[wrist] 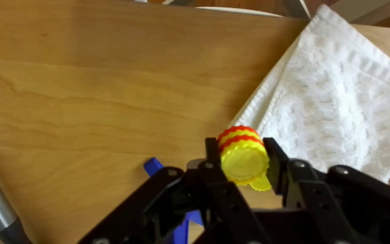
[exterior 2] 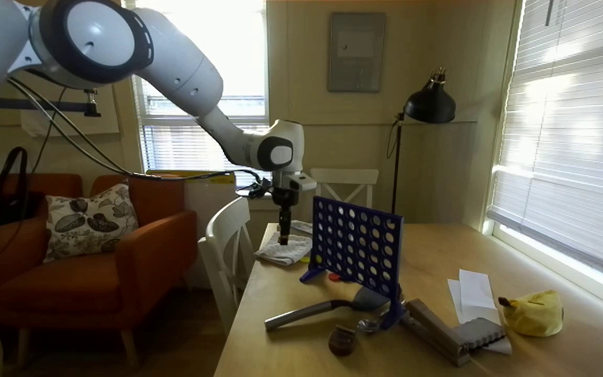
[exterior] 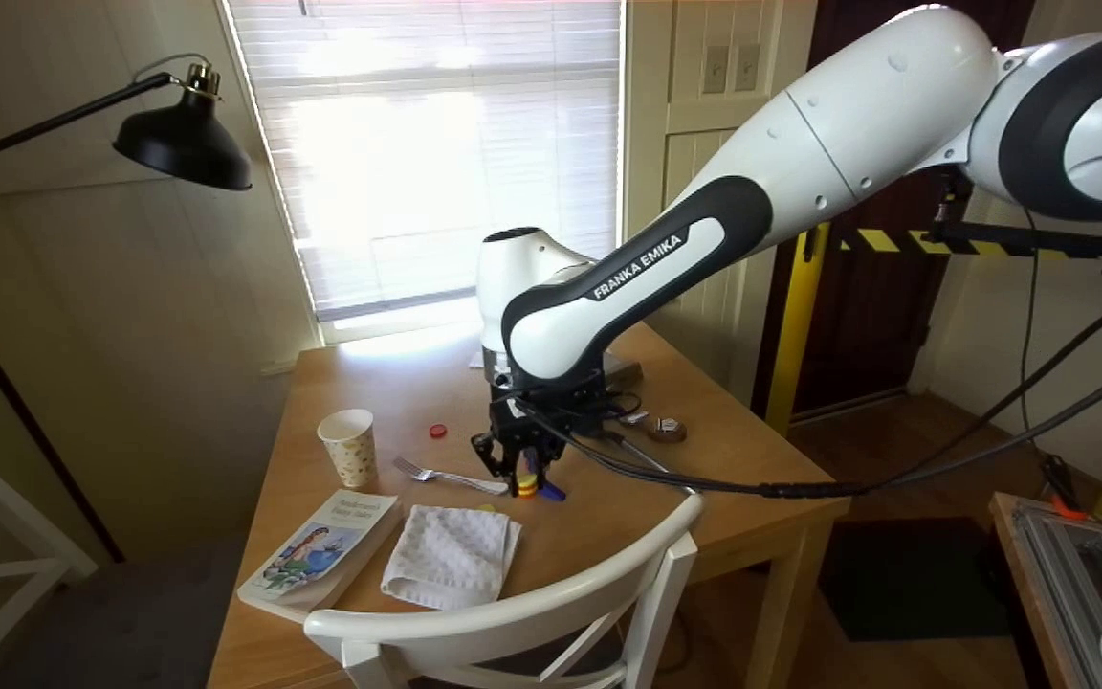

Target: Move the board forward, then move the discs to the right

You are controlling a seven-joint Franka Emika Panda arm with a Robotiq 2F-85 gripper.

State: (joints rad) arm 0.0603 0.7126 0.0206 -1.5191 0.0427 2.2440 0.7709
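The blue board stands upright on its feet in an exterior view; in another, the arm hides most of it and a blue foot shows. Part of a foot also shows in the wrist view, left of the gripper. My gripper is shut on a stack of red and yellow discs; the stack also shows between the fingers in an exterior view. A loose yellow disc lies below, beside the cloth. A loose red disc lies on the table, also visible under the board.
A folded white cloth, fork, book and paper cup lie near the gripper. A spatula, stapler, brown object and yellow pouch are beyond the board. A white chair stands at the edge.
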